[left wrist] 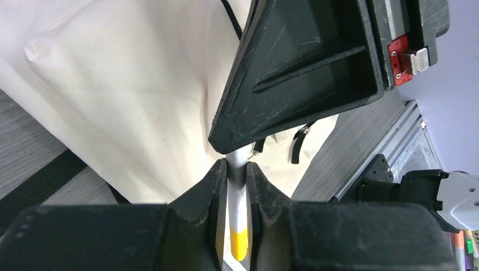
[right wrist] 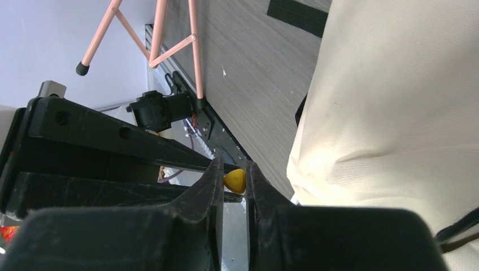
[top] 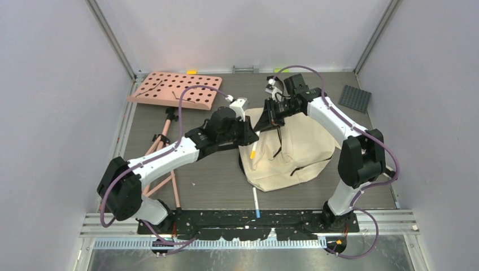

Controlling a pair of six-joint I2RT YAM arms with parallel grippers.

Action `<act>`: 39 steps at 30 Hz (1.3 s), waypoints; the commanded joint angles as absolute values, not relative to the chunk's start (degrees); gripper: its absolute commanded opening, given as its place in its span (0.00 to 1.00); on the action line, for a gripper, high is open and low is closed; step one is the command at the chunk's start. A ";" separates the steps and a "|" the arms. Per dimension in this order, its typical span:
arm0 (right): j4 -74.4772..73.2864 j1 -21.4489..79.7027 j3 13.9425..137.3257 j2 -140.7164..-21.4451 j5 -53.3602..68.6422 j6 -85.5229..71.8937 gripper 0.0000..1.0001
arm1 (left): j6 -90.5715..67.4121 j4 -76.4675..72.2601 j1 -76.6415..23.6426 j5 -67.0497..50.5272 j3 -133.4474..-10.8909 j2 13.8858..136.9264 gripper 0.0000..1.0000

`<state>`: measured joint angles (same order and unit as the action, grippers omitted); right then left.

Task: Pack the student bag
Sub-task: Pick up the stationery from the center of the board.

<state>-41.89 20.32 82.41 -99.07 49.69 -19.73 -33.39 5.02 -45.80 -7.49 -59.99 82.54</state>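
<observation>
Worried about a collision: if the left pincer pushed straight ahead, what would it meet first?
Likely the right pincer, its black finger close ahead of the left pincer; the student bag lies beyond.

Robotics lab test cell, grey wood-grain table (top: pixel 220 180) boxed in by plain pale panels (top: pixel 51 84), aluminium frame rails (top: pixel 116 42) at the corners, two white-and-black arms (top: pixel 169 155) bolted to a black base plate (top: pixel 226 223), purple cables (top: pixel 197 87) looping over them

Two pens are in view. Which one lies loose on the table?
The blue-tipped pen near the arm bases; the yellow-banded pen is gripped in the left pincer.
</observation>
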 commanded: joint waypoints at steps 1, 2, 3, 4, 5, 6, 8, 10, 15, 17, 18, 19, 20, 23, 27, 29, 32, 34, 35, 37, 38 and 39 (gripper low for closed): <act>-40.30 20.77 83.92 -98.45 47.44 -20.03 0.08 | -33.02 1.10 -46.06 -8.15 -62.38 82.74 0.10; -39.67 20.75 83.60 -97.37 46.09 -20.48 0.03 | -33.19 1.32 -46.06 -8.14 -62.49 82.91 0.20; -38.70 20.70 83.33 -96.58 42.46 -20.87 0.02 | -33.41 1.58 -46.05 -7.88 -62.59 83.06 0.33; -38.07 20.45 82.71 -94.74 40.65 -21.72 0.01 | -33.89 2.19 -46.05 -6.85 -62.77 83.20 0.45; -36.54 20.15 82.35 -93.82 37.04 -22.29 0.01 | -34.92 3.69 -45.93 -5.12 -63.05 83.42 0.53; -35.72 19.19 81.45 -91.92 35.52 -23.68 0.01 | -36.07 5.68 -45.71 -3.11 -63.93 83.75 0.63; -32.59 16.82 79.59 -89.32 31.52 -25.88 0.01 | -38.14 10.26 -44.58 -0.88 -65.58 84.92 0.71; -29.90 13.91 77.82 -87.33 29.65 -27.43 0.01 | -40.67 12.79 -43.07 -0.77 -66.20 86.08 0.76; -27.50 6.21 76.88 -84.74 28.01 -26.86 0.01 | -45.30 9.79 -39.64 -4.01 -64.59 87.74 0.76; -27.04 3.21 77.03 -84.61 28.78 -25.69 0.01 | -46.64 9.50 -38.43 -5.04 -64.80 88.85 0.76; -27.01 2.53 77.06 -84.80 28.97 -25.19 0.01 | -46.89 9.31 -38.06 -5.40 -65.12 89.49 0.76; -26.99 1.31 77.07 -85.38 29.07 -24.32 0.01 | -46.76 9.17 -37.69 -5.78 -65.43 90.19 0.76; -26.99 1.10 77.03 -85.67 29.26 -23.94 0.01 | -46.55 9.21 -37.55 -5.94 -65.92 90.95 0.75; -26.30 -1.37 76.22 -87.45 29.39 -22.05 0.01 | -46.11 10.34 -37.13 -7.08 -67.65 93.75 0.75; -21.25 -1.39 73.27 -89.77 35.29 -24.40 0.01 | -45.52 12.53 -37.08 -7.59 -69.01 95.74 0.75; -19.14 -0.81 71.86 -90.74 36.83 -25.59 0.01 | -45.34 14.07 -37.03 -7.50 -69.12 96.08 0.74; -18.32 1.64 70.16 -91.45 36.90 -24.94 0.01 | -45.42 15.37 -37.07 -7.96 -68.86 96.65 0.74; -18.27 3.25 69.52 -92.72 37.84 -24.79 0.01 | -45.36 12.45 -37.06 -9.26 -67.98 96.65 0.74; -18.37 3.73 69.39 -93.12 38.48 -24.66 0.01 | -45.32 11.38 -37.08 -10.09 -67.80 96.83 0.74; -18.93 5.11 69.05 -94.45 40.09 -24.21 0.01 | -44.91 10.38 -37.09 -12.08 -68.20 97.91 0.71; -19.52 5.89 69.16 -95.73 41.09 -24.11 0.01 | -44.69 10.23 -37.02 -13.08 -68.50 98.60 0.70; -19.91 6.24 69.21 -96.29 42.90 -24.10 0.01 | -44.51 9.88 -37.11 -13.98 -68.69 99.26 0.69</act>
